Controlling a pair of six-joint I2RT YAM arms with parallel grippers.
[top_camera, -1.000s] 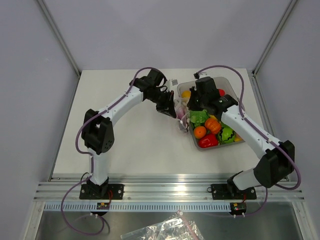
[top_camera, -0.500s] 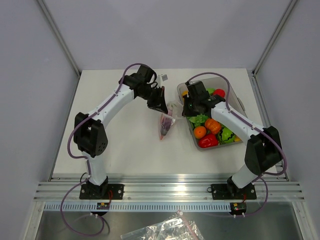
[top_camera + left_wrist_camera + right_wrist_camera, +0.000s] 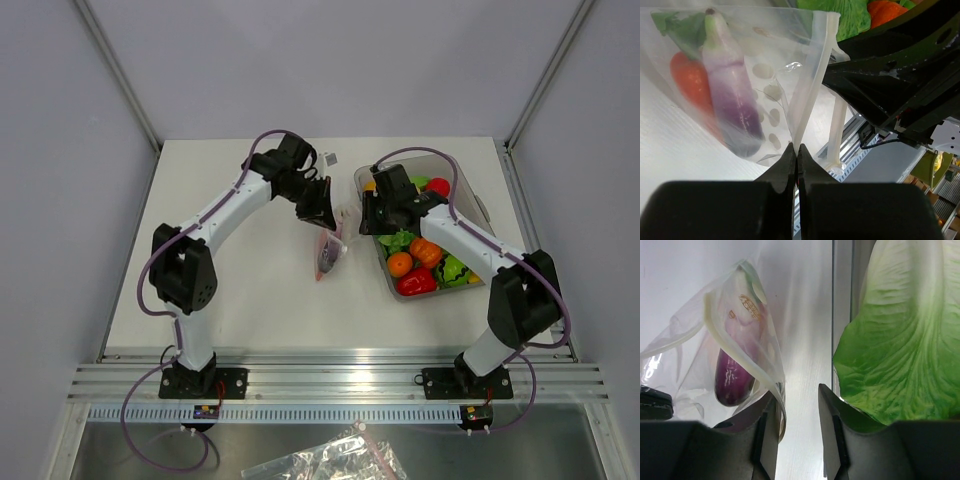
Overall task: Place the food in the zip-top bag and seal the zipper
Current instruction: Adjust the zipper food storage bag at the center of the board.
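The zip-top bag [image 3: 328,250] hangs low over the table, left of the bin. It holds a purple eggplant [image 3: 732,95] and a long red-orange piece [image 3: 687,82] with a green top. My left gripper [image 3: 325,212] is shut on the zipper strip [image 3: 812,95] at the bag's mouth; its jaws [image 3: 796,150] pinch one whitish lip, and the other lip [image 3: 837,130] hangs loose beside it. My right gripper [image 3: 366,222] is open at the bin's left edge. In the right wrist view the gripper [image 3: 799,407] has the bag's mouth edge [image 3: 735,345] resting against its left finger [image 3: 767,420], with the eggplant [image 3: 731,380] behind.
A clear bin [image 3: 455,160] at the right holds green toy lettuce [image 3: 400,237], a red bell pepper [image 3: 415,282], orange pieces [image 3: 399,264] and other toy produce. The lettuce [image 3: 895,340] and the bin wall [image 3: 842,315] are close to my right fingers. Another crumpled clear bag [image 3: 330,462] lies below the table's front rail.
My left gripper has carried the bag left, away from the bin. My right gripper has moved down at the bin's left edge beside the bag.
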